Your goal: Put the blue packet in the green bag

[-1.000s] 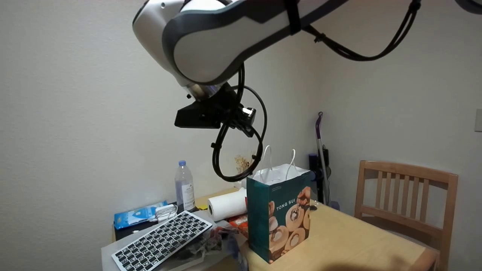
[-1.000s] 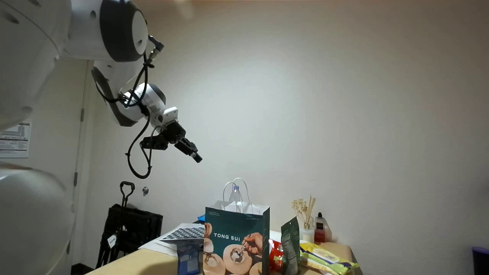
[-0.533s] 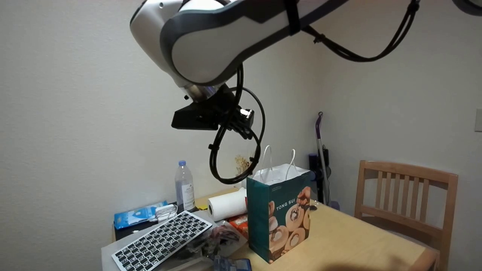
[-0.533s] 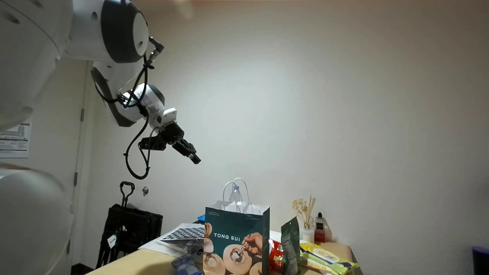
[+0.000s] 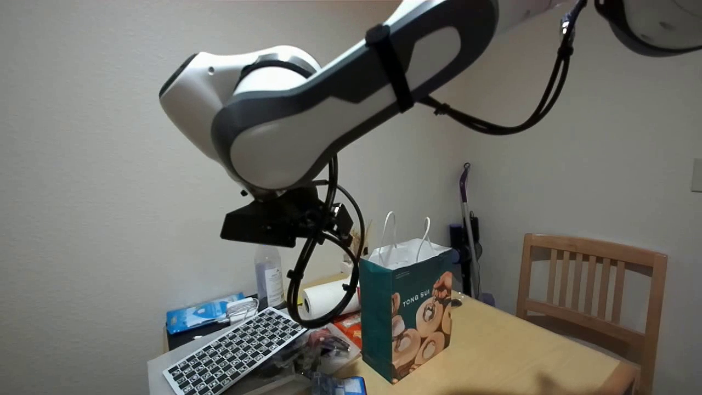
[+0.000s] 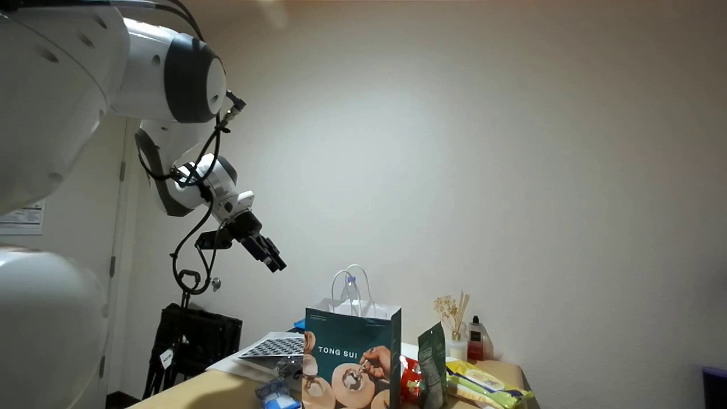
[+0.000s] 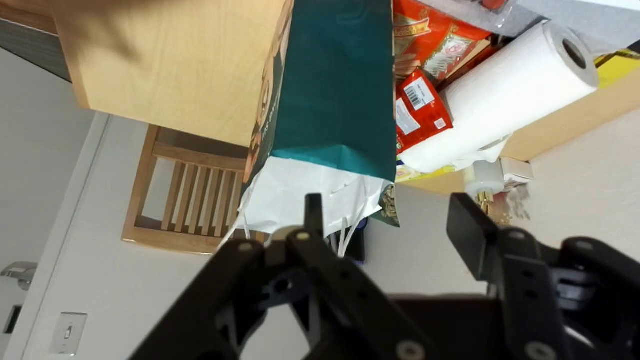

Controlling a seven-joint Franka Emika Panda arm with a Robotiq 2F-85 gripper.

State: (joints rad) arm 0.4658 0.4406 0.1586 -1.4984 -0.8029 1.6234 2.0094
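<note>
The green bag [image 5: 377, 318] stands upright on the table with its white loop handles raised. It shows in both exterior views and in the wrist view, and its contents are hidden. On the table close beside the bag lies the blue packet [image 6: 278, 397], cut off by the lower edge in an exterior view [image 5: 351, 385]; the wrist view does not include it. My gripper [image 6: 277, 267] hangs in the air, higher than the bag's handles and apart from both things. In the wrist view my gripper [image 7: 386, 215] is open, its fingers well separated and holding nothing.
A keyboard-like board [image 5: 238, 354], a bottle [image 5: 270, 280] and a flat blue-and-white pack [image 5: 200, 316] lie or stand near the wall. A paper roll [image 7: 505, 95] and red packs [image 7: 422, 112] are beside the bag. A green pouch [image 6: 433, 363] and yellow pack [image 6: 483, 386] also stand close.
The blue packet, blurred and upright beside the bag one second ago, dropped flatter onto the table by half a second ago. The arm and gripper have since come down noticeably. The bag has not moved.
</note>
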